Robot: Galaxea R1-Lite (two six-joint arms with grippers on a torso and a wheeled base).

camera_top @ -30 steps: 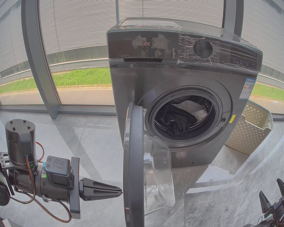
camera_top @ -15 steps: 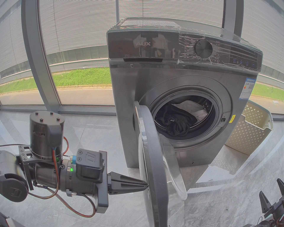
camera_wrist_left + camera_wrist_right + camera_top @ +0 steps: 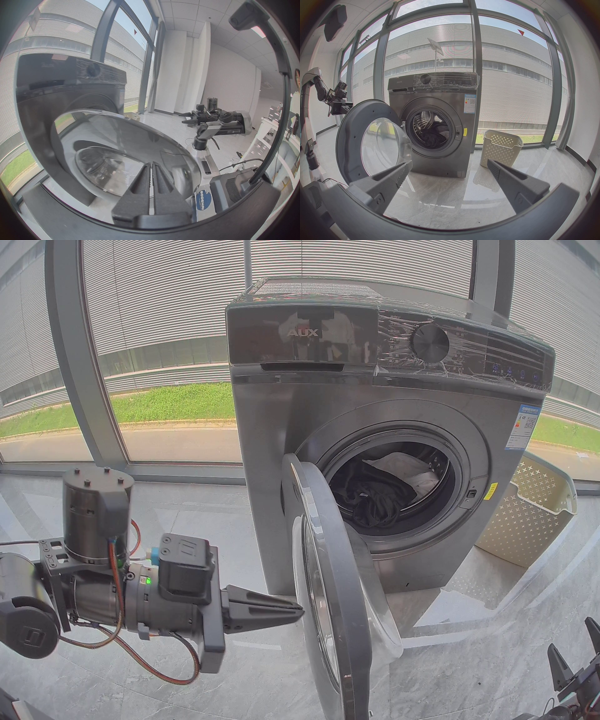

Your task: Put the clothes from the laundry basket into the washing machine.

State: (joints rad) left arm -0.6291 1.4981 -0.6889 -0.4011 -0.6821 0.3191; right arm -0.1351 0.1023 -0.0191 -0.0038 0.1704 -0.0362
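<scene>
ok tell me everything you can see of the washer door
The washer door is a round dark grey ring around a clear, bulging glass bowl. Hinged on the left of the washing machine opening, it stands partly open, nearly edge-on in the head view. The shut left gripper points at its outer face, tip by the rim; contact is unclear.

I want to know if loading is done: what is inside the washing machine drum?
Inside the drum lies a heap of dark clothes, with a white garment behind it. Anything beneath the heap, and the drum's far back, is covered.
</scene>
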